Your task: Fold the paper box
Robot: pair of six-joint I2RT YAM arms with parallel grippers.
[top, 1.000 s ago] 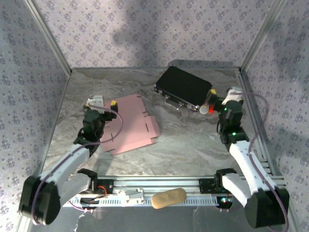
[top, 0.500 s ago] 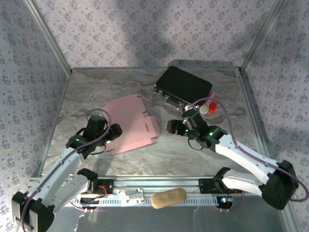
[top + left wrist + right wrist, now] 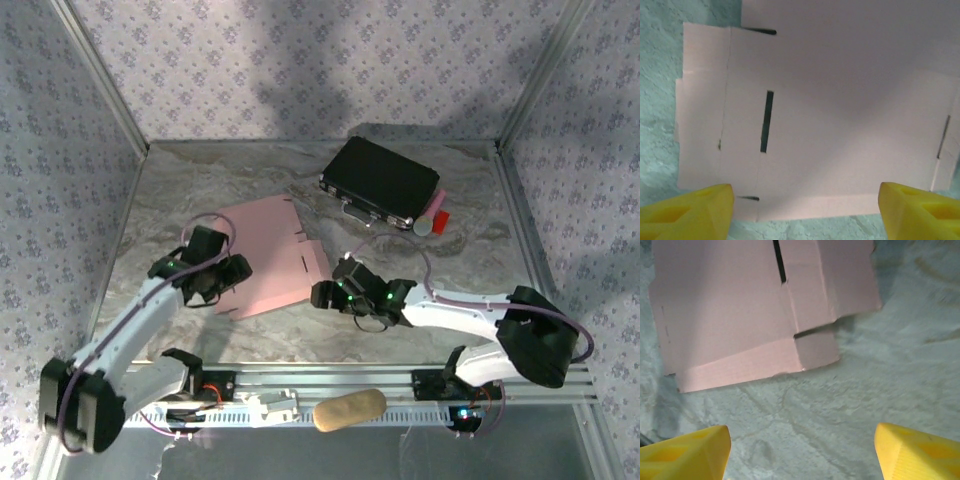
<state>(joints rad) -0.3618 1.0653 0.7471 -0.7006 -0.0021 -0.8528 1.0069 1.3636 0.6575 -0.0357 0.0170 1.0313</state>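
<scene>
L claw (image 3: 222,276) apart, empty, over the paper box (image 3: 268,255) left edge. Box lies flat, unfolded, mid-counter (image 3: 200,180). R claw (image 3: 322,294) apart, empty, just off right flaps. Step: approach. Next, you prob. pinch 1 flap and lift along its crease.

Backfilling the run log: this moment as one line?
stage: pre-fold | flat pale pink cardboard sheet: unfolded | left hand: open, over its near-left edge | right hand: open, just off its right flap
</scene>
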